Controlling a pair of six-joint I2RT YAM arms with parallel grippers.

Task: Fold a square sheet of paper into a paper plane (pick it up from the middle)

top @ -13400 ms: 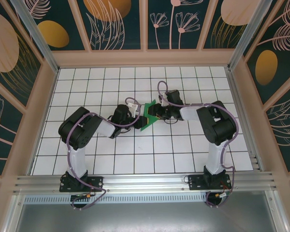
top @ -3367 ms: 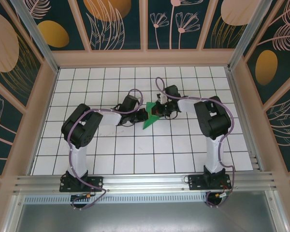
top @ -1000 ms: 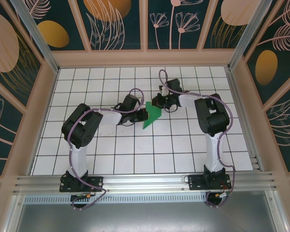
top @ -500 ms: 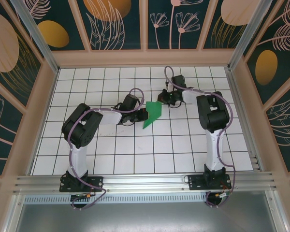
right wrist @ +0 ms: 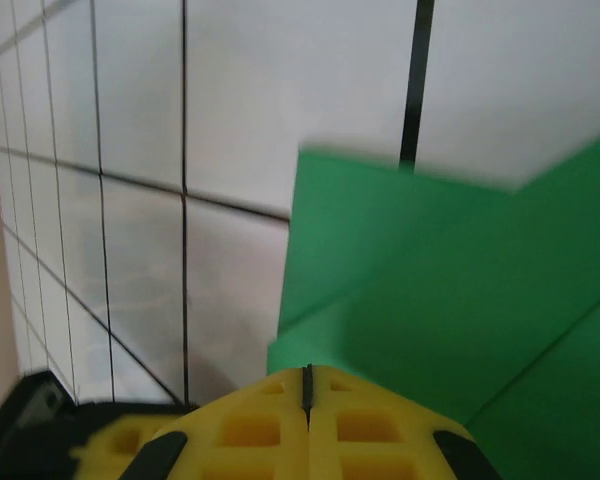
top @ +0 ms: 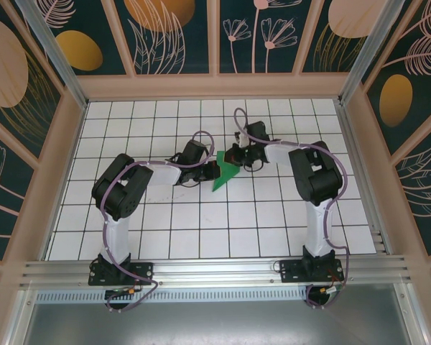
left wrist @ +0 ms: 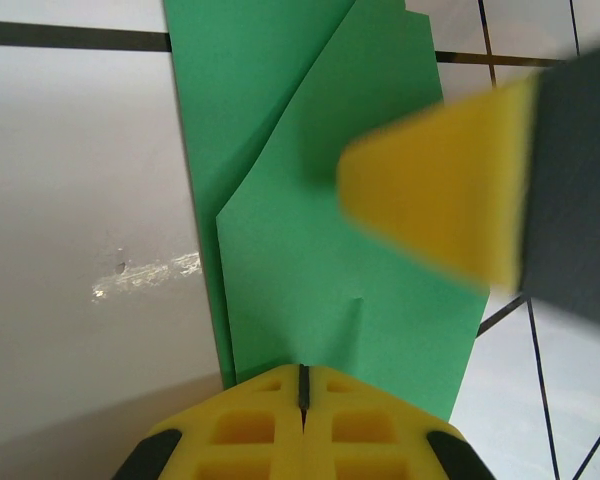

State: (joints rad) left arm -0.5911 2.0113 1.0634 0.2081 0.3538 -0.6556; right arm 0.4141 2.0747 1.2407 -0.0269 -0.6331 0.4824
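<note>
There is one green paper (top: 225,175). It is partly folded and lies near the middle of the white table (top: 201,230) with black lines. Two black arms reach for it, one from each side. The left gripper (top: 210,171) has its two yellow fingers (left wrist: 260,430) pressed together, right at the paper's left edge. The right gripper (top: 235,156) is pressed together too, at the paper's far end. I cannot tell if either one pinches the paper. Up close, two layers of paper lie one on the other.
</note>
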